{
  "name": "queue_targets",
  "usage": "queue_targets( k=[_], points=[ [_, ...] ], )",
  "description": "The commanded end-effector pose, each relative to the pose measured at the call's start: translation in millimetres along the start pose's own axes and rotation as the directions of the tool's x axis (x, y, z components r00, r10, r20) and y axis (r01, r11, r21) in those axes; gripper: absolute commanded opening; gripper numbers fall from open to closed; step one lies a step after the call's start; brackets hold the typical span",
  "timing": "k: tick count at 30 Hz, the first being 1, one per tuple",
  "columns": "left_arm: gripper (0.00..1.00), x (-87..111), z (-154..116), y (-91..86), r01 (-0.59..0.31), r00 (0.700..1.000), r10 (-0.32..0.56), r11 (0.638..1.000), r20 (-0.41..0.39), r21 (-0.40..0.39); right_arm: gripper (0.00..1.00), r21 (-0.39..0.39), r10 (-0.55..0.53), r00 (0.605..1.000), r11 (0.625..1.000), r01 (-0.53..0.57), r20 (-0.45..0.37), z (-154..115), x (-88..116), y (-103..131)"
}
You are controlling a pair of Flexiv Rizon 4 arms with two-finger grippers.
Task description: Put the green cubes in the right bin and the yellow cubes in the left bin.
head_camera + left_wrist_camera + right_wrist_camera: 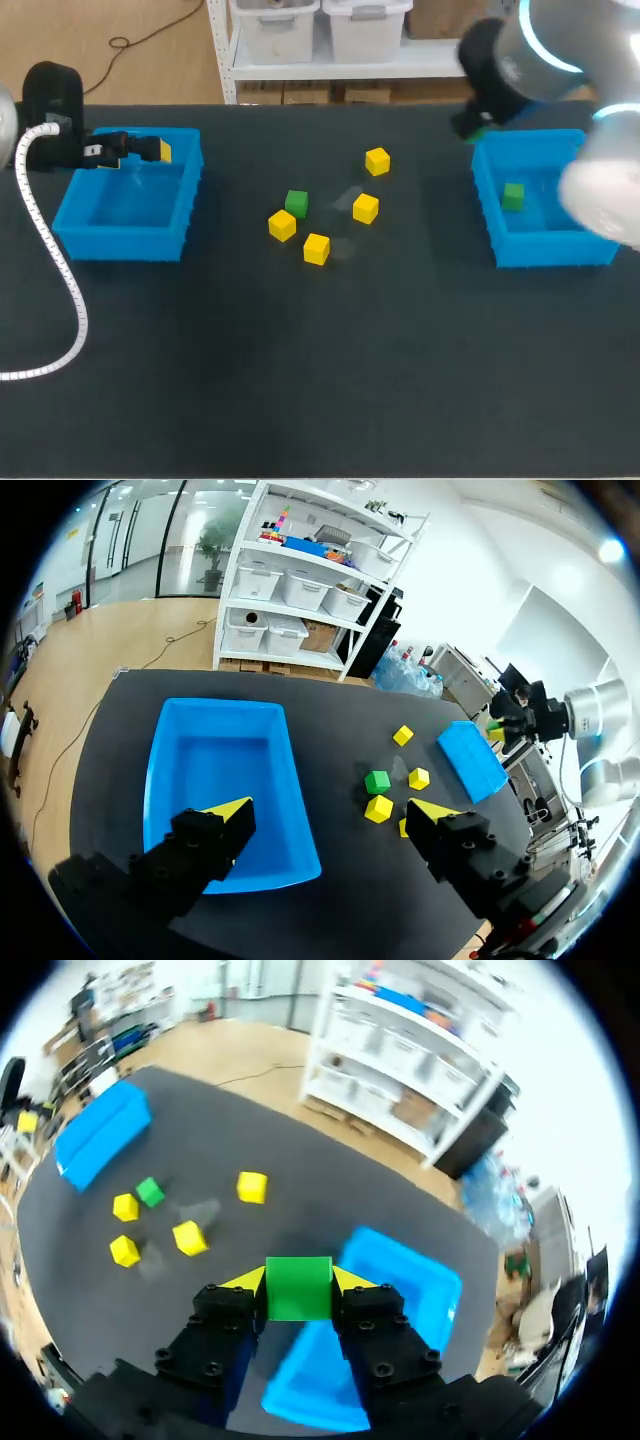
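Right hand (299,1282) clamped on green cube (299,1295), over right bin (410,1280) edge. Left hand (330,812) spread wide above left bin (215,745).

Four yellow cubes (377,160) (366,208) (282,225) (316,248), three green cubes (296,203) (513,196) (298,1288), two blue bins (120,243) (555,250), one dark table (300,380)

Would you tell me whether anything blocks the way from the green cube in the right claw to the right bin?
Nothing visible does. The right claw holds the green cube with the right bin straight ahead, holding only one other green cube.
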State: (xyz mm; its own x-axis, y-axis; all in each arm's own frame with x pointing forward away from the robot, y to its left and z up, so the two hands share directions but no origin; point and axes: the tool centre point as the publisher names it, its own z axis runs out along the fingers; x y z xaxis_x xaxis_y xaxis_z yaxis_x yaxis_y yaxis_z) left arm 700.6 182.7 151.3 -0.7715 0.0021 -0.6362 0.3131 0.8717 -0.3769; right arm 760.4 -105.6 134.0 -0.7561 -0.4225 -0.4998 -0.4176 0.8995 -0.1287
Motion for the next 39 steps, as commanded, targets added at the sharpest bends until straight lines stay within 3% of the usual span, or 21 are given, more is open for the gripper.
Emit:
queue_targets(
  k=[1,5,11,19,30,38,39],
  points=[
    [1.0,1.3,0,1.8,-0.002,1.0,0.002,1.0,0.007,0.01,0.0,0.356,0.038,0.978,0.928,-0.11,0.203,-71,91,-19],
    [1.0,1.3,0,1.8,-0.002,1.0,0.002,1.0,0.007,0.01,0.0,0.353,0.091,0.977,0.923,-0.156,0.195,-66,109,-24],
    [1.0,1.3,0,1.8,-0.002,1.0,0.002,1.0,0.007,0.01,0.0,0.344,0.123,0.975,0.921,-0.181,0.183,-53,117,-30],
    [1.0,1.3,0,1.8,-0.002,1.0,0.002,1.0,0.007,0.01,0.0,0.338,0.166,0.972,0.916,-0.215,0.169,-39,107,-49],
    [1.0,1.3,0,1.8,-0.002,1.0,0.002,1.0,0.007,0.01,0.0,0.286,0.165,0.979,0.938,-0.193,0.119,6,72,-82],
    [1.0,1.3,0,1.8,-0.002,1.0,0.002,1.0,0.007,0.01,0.0,0.244,0.184,0.981,0.95,-0.195,0.067,38,72,-90],
    [1.0,1.3,0,1.8,-0.002,1.0,0.002,1.0,0.007,0.01,0.29,0.236,0.181,0.981,0.953,-0.192,0.065,40,70,-88]
  ],
)
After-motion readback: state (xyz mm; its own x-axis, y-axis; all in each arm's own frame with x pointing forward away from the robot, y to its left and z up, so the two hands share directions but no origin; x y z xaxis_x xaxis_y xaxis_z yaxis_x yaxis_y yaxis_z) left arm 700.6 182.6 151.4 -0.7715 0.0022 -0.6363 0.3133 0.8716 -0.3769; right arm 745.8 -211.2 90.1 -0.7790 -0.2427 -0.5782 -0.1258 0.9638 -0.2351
